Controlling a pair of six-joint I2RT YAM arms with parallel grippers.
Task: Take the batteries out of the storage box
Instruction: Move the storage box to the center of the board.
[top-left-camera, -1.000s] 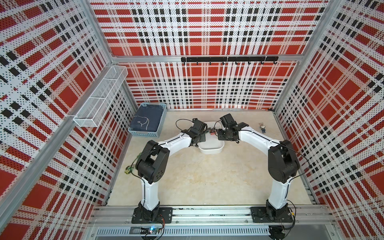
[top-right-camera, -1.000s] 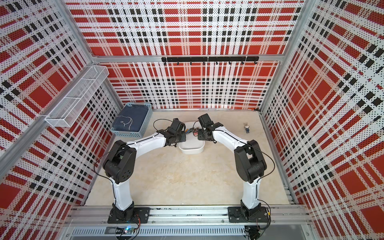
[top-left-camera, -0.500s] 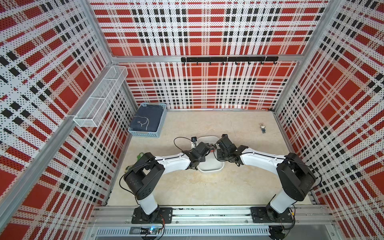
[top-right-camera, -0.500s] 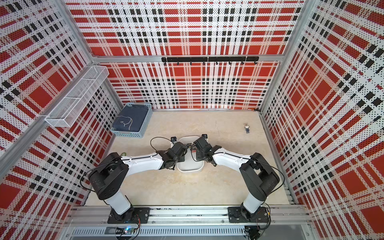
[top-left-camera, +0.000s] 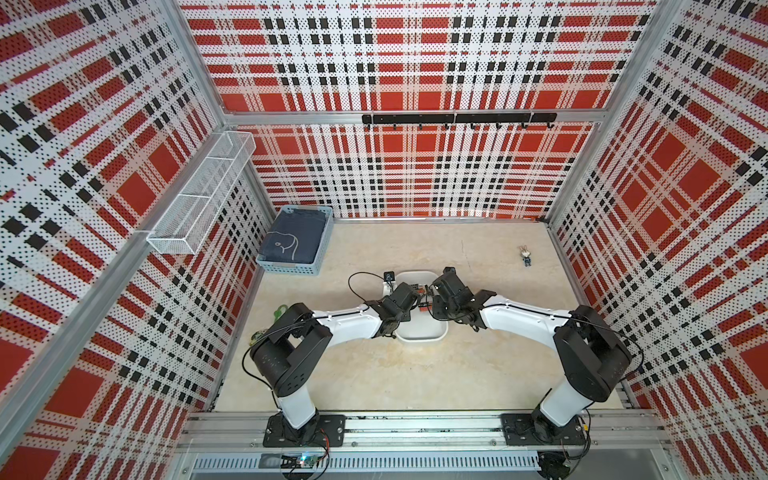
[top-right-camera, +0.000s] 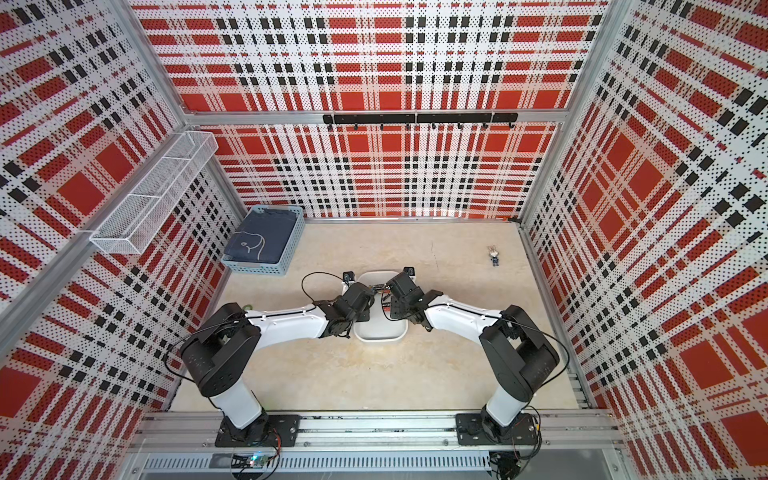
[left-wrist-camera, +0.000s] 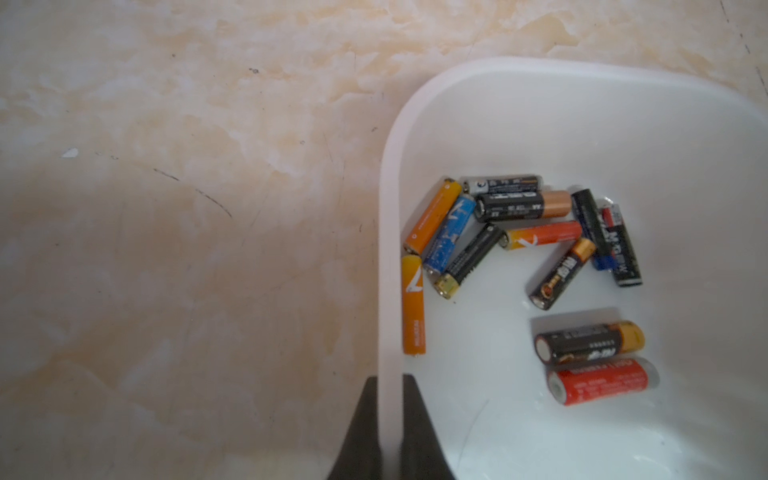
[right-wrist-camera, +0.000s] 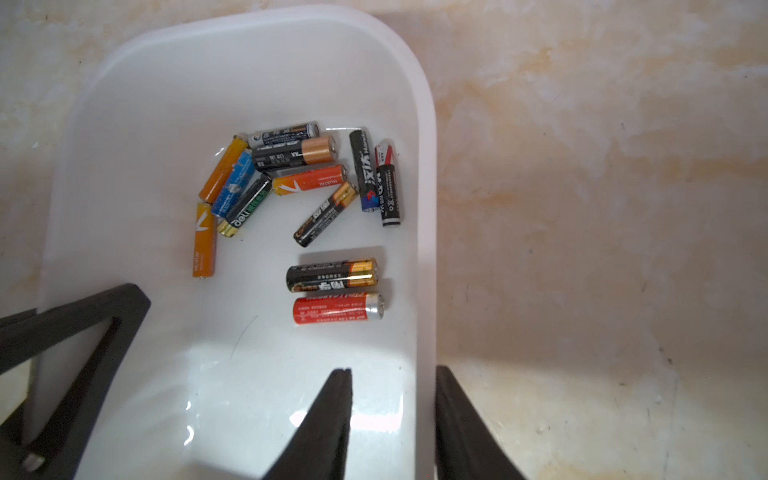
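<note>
Gleaming smooth-walled storage box (left-wrist-camera: 389, 249), cylindrical batteries (left-wrist-camera: 515, 206) inside

Both top views high overhead, looking down, wrist views close, both sharing the storage box (left-wrist-camera: 389, 249)

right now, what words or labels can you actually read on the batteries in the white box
"deli": on the black and green battery.
"AA": on the black and copper battery.
Print on the other batteries: too blurred to read.
No text shows on the storage box.
</note>
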